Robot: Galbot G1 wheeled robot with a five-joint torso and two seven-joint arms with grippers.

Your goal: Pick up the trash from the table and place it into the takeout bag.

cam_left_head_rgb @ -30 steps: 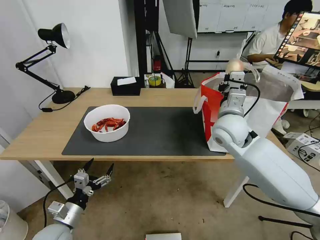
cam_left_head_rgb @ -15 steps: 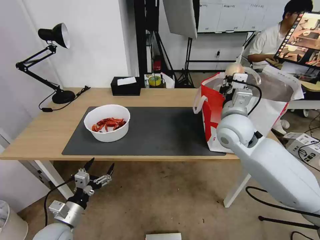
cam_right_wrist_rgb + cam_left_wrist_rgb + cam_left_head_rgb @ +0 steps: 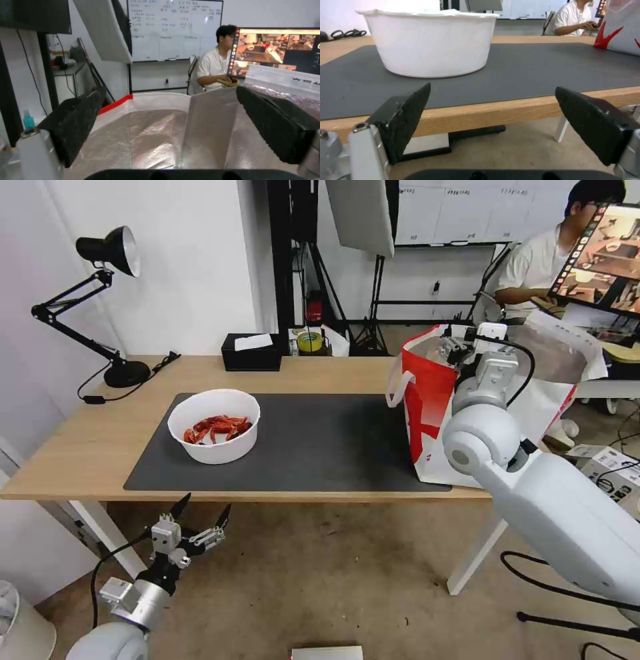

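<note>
White bowl (image 3: 213,435) remains on the surface (image 3: 80,447); right claw (image 3: 173,130) gapes empty over the takeout bag (image 3: 427,400), apparently just unloaded.

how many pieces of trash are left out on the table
1: the white bowl of crayfish shells, on the left part of the dark mat. Anything already inside the takeout bag is hidden.

Mat (image 3: 320,447) lies bare between bowl (image 3: 213,435) and bag (image 3: 427,400).
</note>
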